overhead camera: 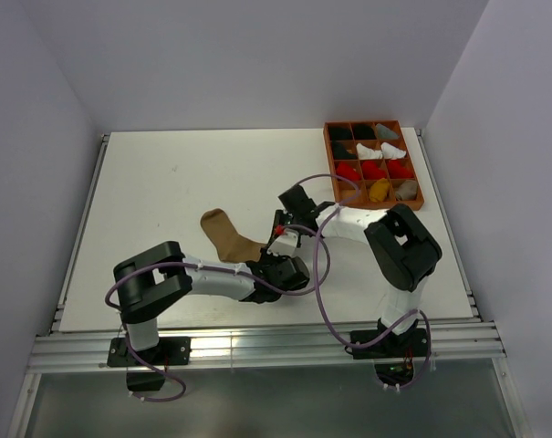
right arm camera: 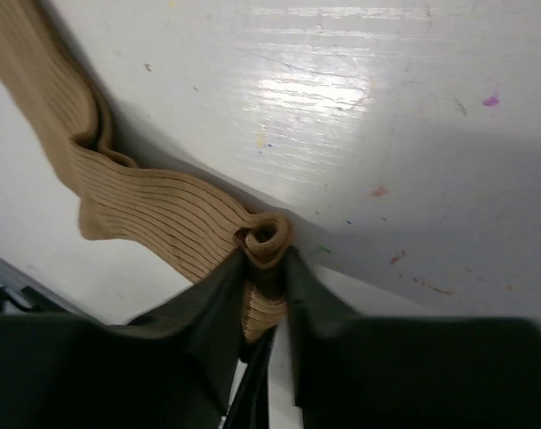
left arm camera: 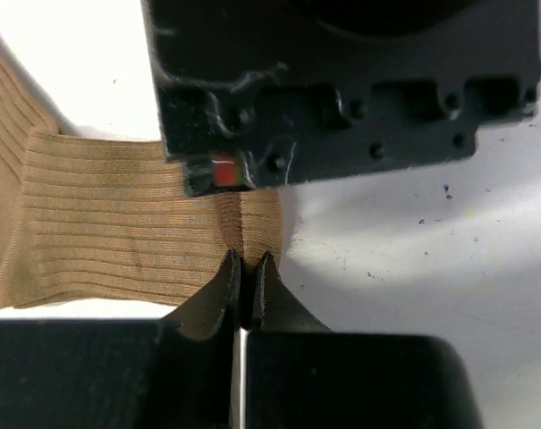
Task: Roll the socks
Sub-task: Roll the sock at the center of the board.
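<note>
Top external view, from the left: the left arm reaches over the white table [overhead camera: 166, 182] toward the middle, and the light brown sock [overhead camera: 223, 235] lies just beyond it, mostly flat, with its toe end pointing far-left. The left gripper [overhead camera: 280, 271] is at the near-right end of this sock. In the left wrist view its fingers [left arm camera: 227, 279] are pressed together on the near edge of the fabric, and a thin crease runs up from them.

The right gripper [overhead camera: 289, 228] comes next, directly facing the left one, on the far side of the same sock end. In the right wrist view its fingers [right arm camera: 221, 286] stand a little apart, with a small tight curl of the sock between them that touches both sides, so I judge it is clamped on that curl.

At the far right, an orange tray [overhead camera: 330, 155] holds rolled bundles [overhead camera: 374, 170] in its compartments.

I judge the task is only at its start. One end of one sock has a first small turn, and the long flat part is not yet rolled. No other loose sock shows on the table.
</note>
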